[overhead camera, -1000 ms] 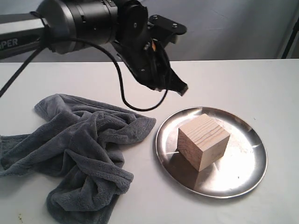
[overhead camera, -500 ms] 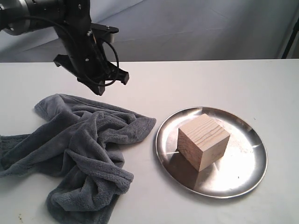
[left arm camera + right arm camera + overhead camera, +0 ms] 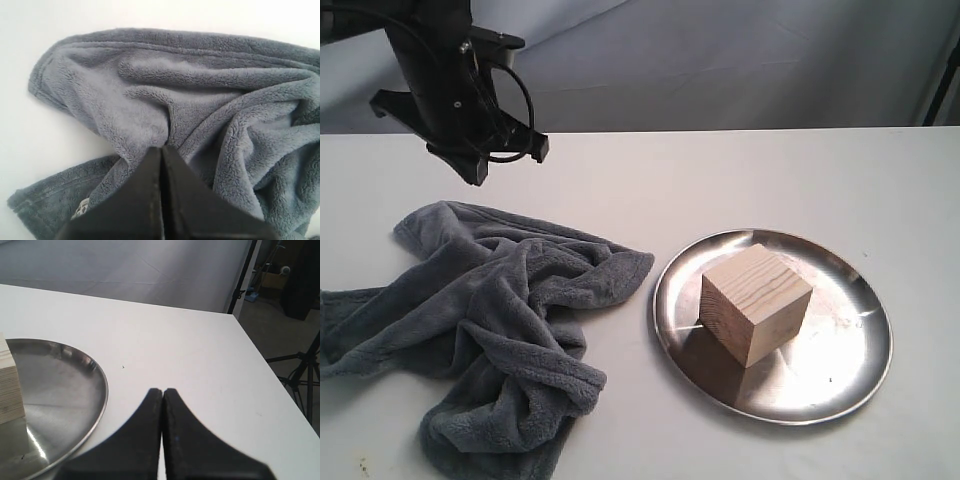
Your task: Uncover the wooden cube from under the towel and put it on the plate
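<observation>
Both steps seem done: the wooden cube point(image 3: 756, 305) stands on the plate point(image 3: 840, 345), the towel point(image 3: 490, 320) lies beside it on the desk point(image 3: 720, 180), and the left gripper point(image 3: 161, 148) and right gripper point(image 3: 162, 390) are closed, empty.

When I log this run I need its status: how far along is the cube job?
Done: the towel lies crumpled aside on the table, and the cube sits uncovered on the plate. In hand: nothing; the left gripper hangs shut and empty near the towel, the right gripper shut beside the plate. Left: nothing that shows.
</observation>
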Tool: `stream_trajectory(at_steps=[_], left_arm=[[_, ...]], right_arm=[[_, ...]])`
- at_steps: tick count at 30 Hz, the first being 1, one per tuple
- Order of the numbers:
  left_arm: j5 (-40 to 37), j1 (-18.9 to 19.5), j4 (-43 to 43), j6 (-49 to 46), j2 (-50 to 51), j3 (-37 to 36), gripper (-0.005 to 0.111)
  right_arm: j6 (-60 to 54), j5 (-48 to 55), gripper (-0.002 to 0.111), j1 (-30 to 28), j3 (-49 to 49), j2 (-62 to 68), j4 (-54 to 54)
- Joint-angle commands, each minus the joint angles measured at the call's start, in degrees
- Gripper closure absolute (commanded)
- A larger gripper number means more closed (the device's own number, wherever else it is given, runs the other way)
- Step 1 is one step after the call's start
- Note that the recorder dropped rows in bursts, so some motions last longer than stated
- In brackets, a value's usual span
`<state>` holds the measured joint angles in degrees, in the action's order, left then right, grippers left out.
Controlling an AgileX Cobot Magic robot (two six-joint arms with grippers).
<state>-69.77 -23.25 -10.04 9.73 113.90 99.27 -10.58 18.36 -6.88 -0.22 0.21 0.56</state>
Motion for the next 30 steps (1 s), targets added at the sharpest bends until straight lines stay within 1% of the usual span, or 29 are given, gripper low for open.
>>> stream_trajectory(at_steps=[1, 3, 4, 5, 6, 7, 10, 11, 13, 16, 21, 26, 30], left_arm=[[-0.2, 2.4, 1.3, 0.8, -2.6, 0.1, 0.107], [-0.2, 4.5, 3.2, 0.7, -3.2, 0.0, 0.107], [-0.2, 6.9, 5.3, 0.4, -4.0, -0.7, 0.107], [-0.2, 8.2, 6.4, -0.1, -4.7, -1.5, 0.107], [-0.2, 10.5, 7.2, -1.4, -6.2, -3.9, 0.107], [-0.2, 11.6, 7.2, -1.4, -7.3, -5.6, 0.107], [5.3, 16.8, 8.4, -1.1, -13.9, -14.9, 0.107], [6.2, 17.9, 8.5, -1.3, -15.8, -17.6, 0.107], [9.8, 20.2, 8.5, -2.7, -21.5, -25.6, 0.107], [14.5, 20.7, 4.7, -1.7, -29.5, -35.6, 0.107], [24.2, 20.7, 5.0, 3.2, -43.5, -51.7, 0.107], [25.0, 20.7, 5.1, 5.3, -54.0, -59.1, 0.107], [25.0, 20.7, 7.0, 5.2, -63.5, -61.8, 0.107]], right_arm=[[0.1, 0.0, 0.108, 0.2, 0.2, -0.2, -0.3], [0.1, 0.0, 0.108, 0.2, 0.2, -0.2, -0.3], [0.1, 0.0, 0.108, 0.2, 0.2, -0.2, -0.3], [0.1, 0.0, 0.108, 0.2, 0.2, -0.2, -0.3], [0.1, 0.0, 0.108, 0.2, 0.2, -0.2, -0.3], [0.1, 0.0, 0.108, 0.2, 0.2, -0.2, -0.3], [0.1, 0.0, 0.108, 0.2, 0.2, -0.2, -0.3], [0.1, 0.0, 0.108, 0.2, 0.2, -0.2, -0.3], [0.1, 0.0, 0.108, 0.2, 0.2, -0.2, -0.3], [0.1, 0.0, 0.108, 0.2, 0.2, -0.2, -0.3], [0.1, 0.0, 0.108, 0.2, 0.2, -0.2, -0.3], [0.1, 0.0, 0.108, 0.2, 0.2, -0.2, -0.3], [0.1, 0.0, 0.108, 0.2, 0.2, -0.2, -0.3]])
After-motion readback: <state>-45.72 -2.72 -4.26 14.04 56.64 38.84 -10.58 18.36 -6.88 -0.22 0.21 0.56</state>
